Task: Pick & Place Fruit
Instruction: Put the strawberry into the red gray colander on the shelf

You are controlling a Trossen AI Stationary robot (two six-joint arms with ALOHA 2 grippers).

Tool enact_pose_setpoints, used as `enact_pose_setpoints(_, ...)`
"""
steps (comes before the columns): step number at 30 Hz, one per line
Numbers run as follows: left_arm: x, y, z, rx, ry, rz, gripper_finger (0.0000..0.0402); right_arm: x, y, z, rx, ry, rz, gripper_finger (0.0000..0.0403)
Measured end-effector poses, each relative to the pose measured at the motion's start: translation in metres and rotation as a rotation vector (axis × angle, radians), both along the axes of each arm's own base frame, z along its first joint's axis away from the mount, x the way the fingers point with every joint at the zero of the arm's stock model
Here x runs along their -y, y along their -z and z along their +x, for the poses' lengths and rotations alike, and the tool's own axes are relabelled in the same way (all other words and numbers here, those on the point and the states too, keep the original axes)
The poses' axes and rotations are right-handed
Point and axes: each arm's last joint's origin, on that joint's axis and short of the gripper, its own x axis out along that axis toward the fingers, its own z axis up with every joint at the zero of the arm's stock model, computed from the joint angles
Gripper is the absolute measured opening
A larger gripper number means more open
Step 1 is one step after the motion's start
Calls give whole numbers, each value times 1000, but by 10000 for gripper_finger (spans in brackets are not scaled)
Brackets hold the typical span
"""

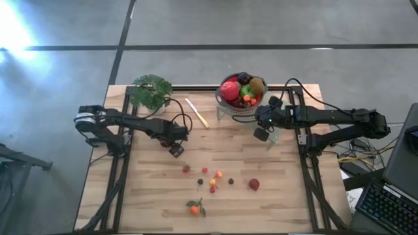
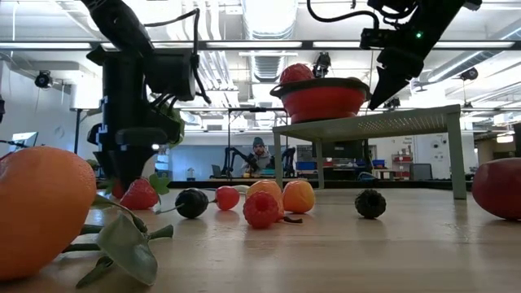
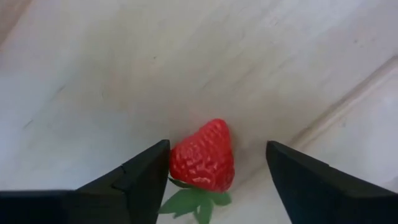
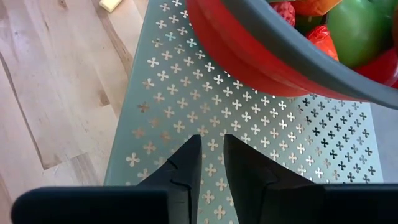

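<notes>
A red strawberry (image 1: 186, 168) with green leaves lies on the wooden table; it also shows in the left wrist view (image 3: 204, 157) and the low view (image 2: 140, 195). My left gripper (image 1: 176, 149) is open just above and beside the strawberry, and in the left wrist view its fingers stand on either side of it. My right gripper (image 1: 261, 134) is slightly open and empty over the pale perforated stand (image 4: 249, 124), beside the red bowl (image 1: 241, 91) of fruit. Small berries (image 1: 215, 177), a red fruit (image 1: 253, 185) and a leafy tangerine (image 1: 194, 209) lie on the table.
A potted plant (image 1: 151, 91) and a pale knife (image 1: 196, 113) sit at the table's far side, near the left arm. The bowl stands on the raised stand at the far middle. Bare wood lies along the near edge on both sides of the tangerine.
</notes>
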Motion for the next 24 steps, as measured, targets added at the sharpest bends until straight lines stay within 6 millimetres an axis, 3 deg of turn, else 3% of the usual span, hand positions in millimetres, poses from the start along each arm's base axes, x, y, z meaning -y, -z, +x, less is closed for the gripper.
enact_pose_setpoints(24, -1, -1, 9, 92, 95, 18, 147, -1, 2, 2, 24, -9, 13, 132)
